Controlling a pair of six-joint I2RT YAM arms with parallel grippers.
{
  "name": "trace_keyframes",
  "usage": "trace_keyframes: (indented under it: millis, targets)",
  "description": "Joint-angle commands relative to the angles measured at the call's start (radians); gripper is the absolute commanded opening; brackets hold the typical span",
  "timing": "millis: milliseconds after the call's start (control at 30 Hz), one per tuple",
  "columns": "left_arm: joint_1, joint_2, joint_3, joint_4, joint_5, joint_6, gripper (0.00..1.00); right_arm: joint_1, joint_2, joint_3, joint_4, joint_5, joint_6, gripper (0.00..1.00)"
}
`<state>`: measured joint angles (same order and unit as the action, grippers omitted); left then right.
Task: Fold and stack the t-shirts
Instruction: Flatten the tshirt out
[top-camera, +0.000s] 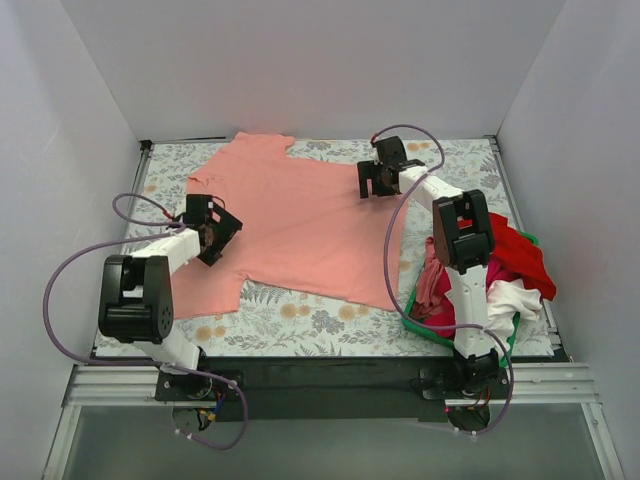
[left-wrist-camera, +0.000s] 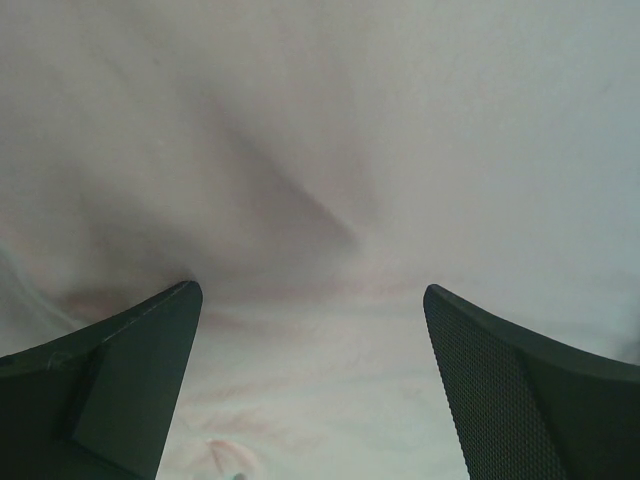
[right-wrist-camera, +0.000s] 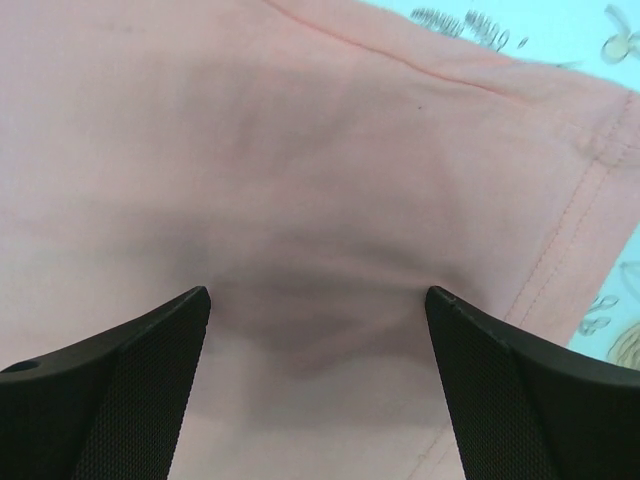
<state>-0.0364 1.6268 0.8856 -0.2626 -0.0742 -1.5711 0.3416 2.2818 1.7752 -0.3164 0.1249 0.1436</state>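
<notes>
Salmon-pink t-shirt (top-camera: 300, 225) lies spread flat on floral table (top-camera: 300, 322), collar end far-left, hem toward right. Left gripper (top-camera: 220, 235) hangs low over shirt's left side near sleeve, fingers wide apart, nothing between them; its wrist view is all pale cloth. Right gripper (top-camera: 373, 183) sits over shirt's far-right corner, fingers spread too, hem seam and table print in its wrist view. Cannot tell if tips touch cloth. Green basket (top-camera: 418, 325) at right holds red shirt (top-camera: 520, 255), magenta shirt (top-camera: 445, 318), white shirt (top-camera: 510, 300), heaped.
</notes>
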Motion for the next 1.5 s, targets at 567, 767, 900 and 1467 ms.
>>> trace_keyframes:
  millis: [567, 767, 900, 1467]
  targets:
    - [-0.16, -0.165, 0.033, -0.306, -0.184, -0.136, 0.98, -0.082, 0.096, 0.355, -0.092, -0.179, -0.141, 0.98]
    - [-0.142, -0.108, 0.168, -0.199, -0.233, -0.1, 0.98, -0.081, -0.082, 0.224, -0.089, -0.191, -0.133, 0.98]
    - [-0.108, 0.051, 0.344, -0.259, -0.216, -0.026, 0.98, -0.079, -0.172, 0.094, -0.102, -0.154, -0.141, 0.98]
    - [-0.014, 0.564, 0.858, -0.359, -0.28, 0.172, 0.98, -0.078, -0.049, 0.022, -0.142, -0.094, -0.237, 0.98]
